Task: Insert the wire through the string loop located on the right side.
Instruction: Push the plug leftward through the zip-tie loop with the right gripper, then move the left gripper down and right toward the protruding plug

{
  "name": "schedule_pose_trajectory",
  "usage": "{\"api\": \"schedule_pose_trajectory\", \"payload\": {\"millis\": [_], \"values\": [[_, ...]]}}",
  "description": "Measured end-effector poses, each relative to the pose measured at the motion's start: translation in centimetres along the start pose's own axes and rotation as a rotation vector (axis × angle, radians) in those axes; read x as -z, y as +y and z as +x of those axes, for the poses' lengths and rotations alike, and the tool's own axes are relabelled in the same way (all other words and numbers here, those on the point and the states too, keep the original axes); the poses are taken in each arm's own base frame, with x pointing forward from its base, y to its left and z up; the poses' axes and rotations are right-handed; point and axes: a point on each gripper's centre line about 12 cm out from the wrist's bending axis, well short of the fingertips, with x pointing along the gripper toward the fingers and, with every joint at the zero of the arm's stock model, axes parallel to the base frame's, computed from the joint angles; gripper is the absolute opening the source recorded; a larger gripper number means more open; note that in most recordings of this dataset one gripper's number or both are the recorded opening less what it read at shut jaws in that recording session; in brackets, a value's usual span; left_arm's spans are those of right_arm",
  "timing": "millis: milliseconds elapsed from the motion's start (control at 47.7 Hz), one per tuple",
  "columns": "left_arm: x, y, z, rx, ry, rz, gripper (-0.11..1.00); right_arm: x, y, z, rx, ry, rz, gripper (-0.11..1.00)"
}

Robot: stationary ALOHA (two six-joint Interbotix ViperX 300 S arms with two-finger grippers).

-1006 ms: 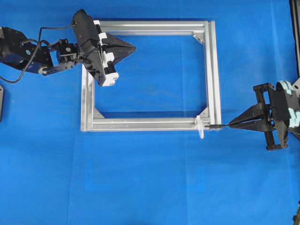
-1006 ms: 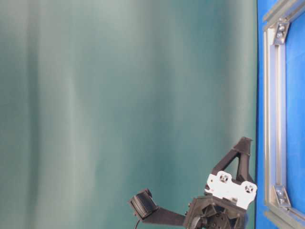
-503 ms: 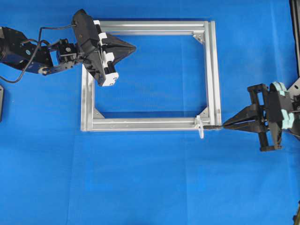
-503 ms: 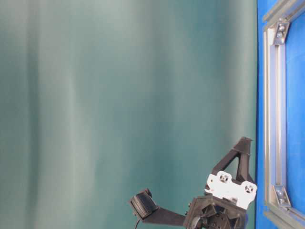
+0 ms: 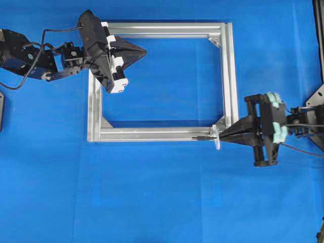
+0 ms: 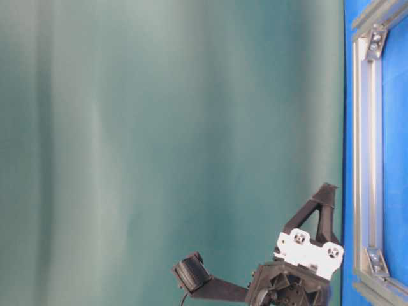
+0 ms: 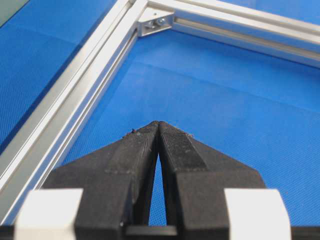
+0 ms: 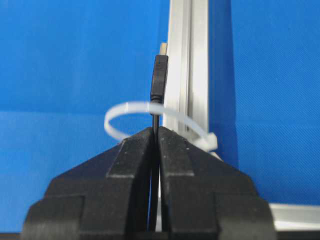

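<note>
Right tool [image 8: 156, 134] pinches the wire [image 8: 159, 80]; its plug tip pokes through the string loop [image 8: 150, 111] at the frame's [image 5: 230, 76] near right corner. Left tool [image 7: 158, 125] closed, empty, above frame's far left corner.

My right gripper [image 5: 223, 137] has pushed in leftward along the near rail of the aluminium frame [image 5: 152, 133]; a second ago it sat well out to the right of it. The wire [image 8: 159, 80] clamped in my jaws came along: its plug tip, which stopped short on the right of the string loop [image 8: 150, 117], now pokes through and past it.
</note>
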Motion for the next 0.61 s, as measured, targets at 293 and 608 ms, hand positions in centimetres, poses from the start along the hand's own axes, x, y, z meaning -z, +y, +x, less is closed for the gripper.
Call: {"api": "schedule_pose_trajectory", "payload": {"millis": [293, 608], "values": [[0.2, 0.0, -0.1, 0.0, 0.005, -0.001, 0.02, -0.3, 0.1, 0.6, 0.0, -0.001, 0.0, -0.04], [0.6, -2.7, -0.5, 0.071, 0.014, 0.007, 0.02, -0.3, 0.1, 0.6, 0.0, 0.0, 0.0, -0.04]]}}
